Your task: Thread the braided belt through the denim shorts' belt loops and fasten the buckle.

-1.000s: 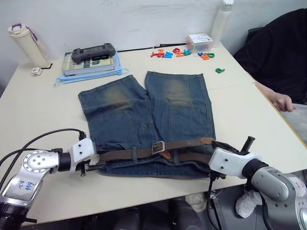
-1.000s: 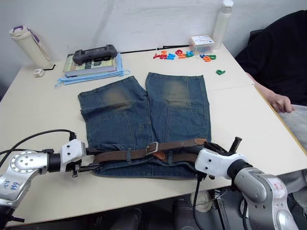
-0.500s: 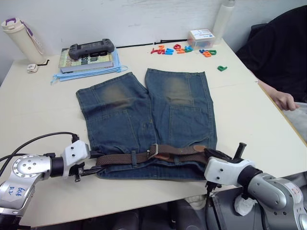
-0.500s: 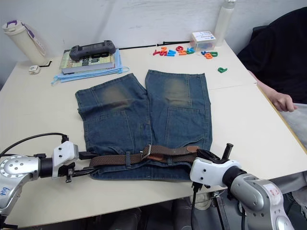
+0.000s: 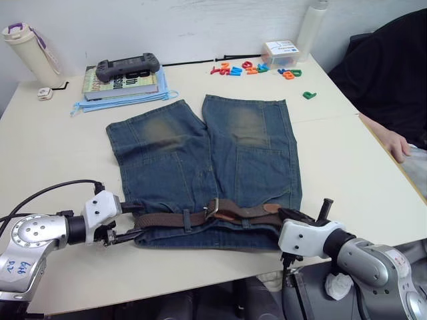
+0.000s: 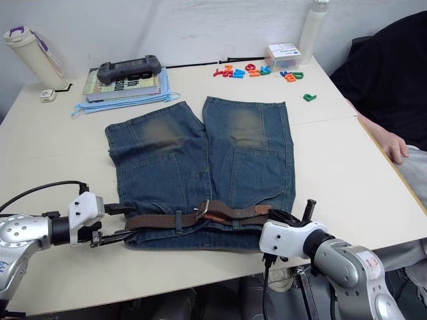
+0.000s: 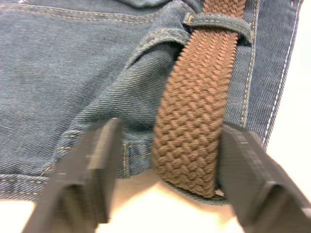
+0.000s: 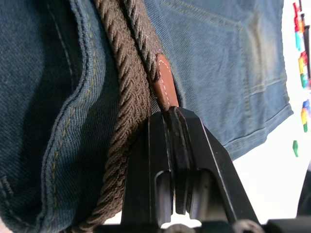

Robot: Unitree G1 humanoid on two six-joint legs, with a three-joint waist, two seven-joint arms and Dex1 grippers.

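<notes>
Now the tan tip of the braided belt (image 5: 175, 219) lies closer to the buckle (image 5: 212, 207) than it did a second ago, when it reached out toward the side seam of the denim shorts (image 5: 203, 163); the right gripper (image 8: 171, 127) has drawn back toward the table edge with the tip in its grasp. The head camera also shifted over that second, so only this relative change along the belt is reliable. Judgement: the belt is already threaded and the buckle appears engaged, so the task is in its last stage, tucking or snugging the free end.

Right gripper: both fingers are pressed together on the tan leather tip (image 8: 163, 85), with no gap visible between them. The doubled strap runs directly ahead of the fingertips and beside them, lying on the waistband denim.

Left gripper (image 7: 163, 160): the fingers (image 7: 99, 155) stand wide apart and straddle the folded bend of the belt at the waistband corner. The strap sits between them, closer to the near finger; contact cannot be confirmed. One of the belt loops (image 7: 218, 22) crosses the strap just ahead of the fingertips.

The buckle lies well ahead of both grippers, roughly midway between them along the waistband.
</notes>
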